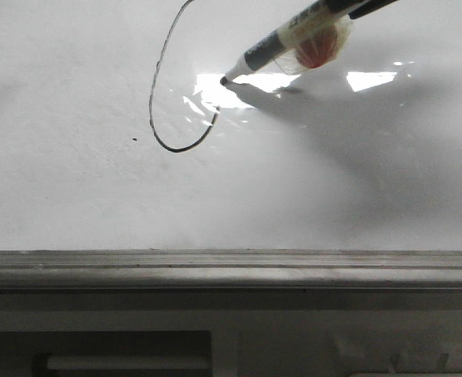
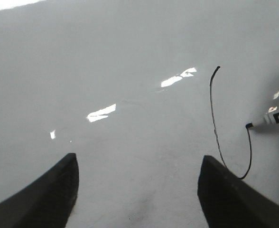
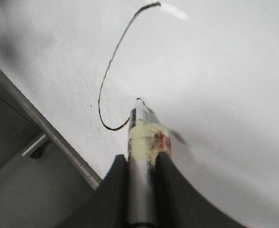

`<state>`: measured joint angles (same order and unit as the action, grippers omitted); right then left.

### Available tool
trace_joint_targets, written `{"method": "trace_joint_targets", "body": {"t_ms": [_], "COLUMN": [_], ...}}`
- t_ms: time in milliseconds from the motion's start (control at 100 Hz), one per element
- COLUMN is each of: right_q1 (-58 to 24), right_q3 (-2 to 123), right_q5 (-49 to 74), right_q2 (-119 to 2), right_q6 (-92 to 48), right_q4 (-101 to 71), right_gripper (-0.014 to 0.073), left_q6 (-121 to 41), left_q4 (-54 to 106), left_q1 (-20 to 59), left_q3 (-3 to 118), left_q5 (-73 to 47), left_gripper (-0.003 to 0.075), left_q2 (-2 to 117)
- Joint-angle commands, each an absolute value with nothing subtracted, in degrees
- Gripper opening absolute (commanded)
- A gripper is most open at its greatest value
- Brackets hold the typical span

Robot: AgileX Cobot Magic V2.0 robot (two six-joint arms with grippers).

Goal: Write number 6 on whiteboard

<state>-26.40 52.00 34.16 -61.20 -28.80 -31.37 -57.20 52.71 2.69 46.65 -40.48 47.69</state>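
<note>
Jaws of the right gripper (image 3: 140, 190) pinch the marker (image 1: 282, 43); the left gripper (image 2: 137, 190) hangs spread and holds nothing. Nearest, the grey ledge (image 1: 231, 271) bounds the whiteboard (image 1: 74, 196). On it the number 6 (image 1: 159, 102) is unfinished: stem and lower curve drawn, loop unclosed. Tip sits at the curve's end. Recommend light contact, curling toward 9 o'clock to meet the stem. Bare board surrounds the figure.
</note>
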Motion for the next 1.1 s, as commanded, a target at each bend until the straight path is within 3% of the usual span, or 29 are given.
{"method": "trace_joint_targets", "body": {"t_ms": [0,460,650,850,1090], "right_q1": [-25.77,-31.88,-32.13,-30.32,-27.94], "right_q3": [53.36,56.08,56.18,56.18,56.2], "right_q5": [27.36,25.02,28.27,35.26,44.1], "right_q2": [-61.19,-68.65,-65.42,-58.26,-57.66], "right_q6": [-28.62,-32.84,-32.84,-32.14,-32.14], "right_q4": [-30.33,-35.67,-35.67,-35.67,-35.89], "right_gripper": [-0.0045,-0.0045,-0.0045,-0.0045,-0.0045], "left_q6": [-57.82,-57.95,-59.31,-67.9,-70.03], "left_q4": [56.07,56.07,56.69,60.74,60.74], "left_q1": [2.39,2.39,2.62,10.3,21.99], "left_q3": [48.04,48.04,48.04,48.15,48.15], "left_q5": [-37.86,-37.86,-39.34,-41.99,-41.87], "left_gripper": [0.0481,0.0481,0.0481,0.0481,0.048], "left_q2": [47.32,47.32,47.32,47.32,49.42]}}
